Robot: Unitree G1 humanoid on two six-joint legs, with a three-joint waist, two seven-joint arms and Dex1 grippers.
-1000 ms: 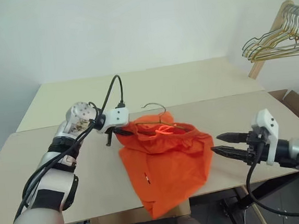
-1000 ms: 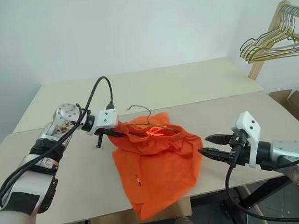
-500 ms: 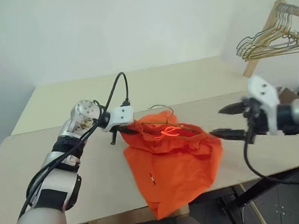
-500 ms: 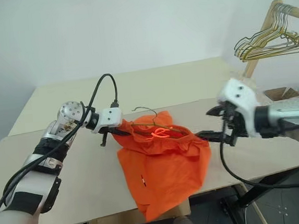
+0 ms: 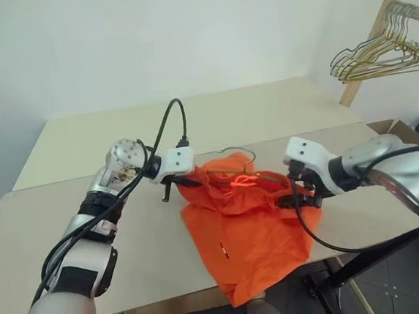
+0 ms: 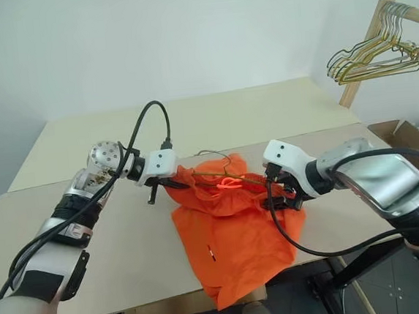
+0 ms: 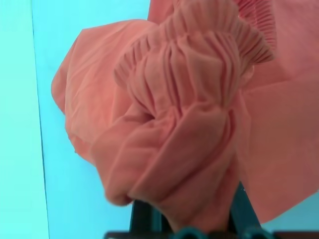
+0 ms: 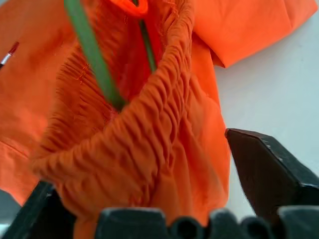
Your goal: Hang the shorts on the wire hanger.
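The orange shorts (image 5: 252, 227) lie bunched on the near table, their lower part hanging over its front edge. My left gripper (image 5: 186, 179) is shut on the left end of the gathered waistband (image 7: 189, 114), which covers its fingers in the left wrist view. The wire hanger sits inside the waist opening; its hook (image 5: 240, 151) sticks out behind and its thin wire (image 8: 92, 55) crosses the fabric. My right gripper (image 5: 295, 192) is open at the waistband's right end, one finger (image 8: 269, 169) on either side of the folded elastic (image 8: 149, 129).
A bunch of gold and green wire hangers (image 5: 376, 47) hangs on a wooden rack at the far right. A cardboard box (image 6: 406, 136) stands beside the table's right end. A second table (image 5: 192, 122) adjoins behind. The near table's front edge (image 5: 156, 297) is close.
My right arm has swung in from the table's right side to the right end of the waistband, gripper pointing more downward. The left gripper has kept its hold on the shorts.
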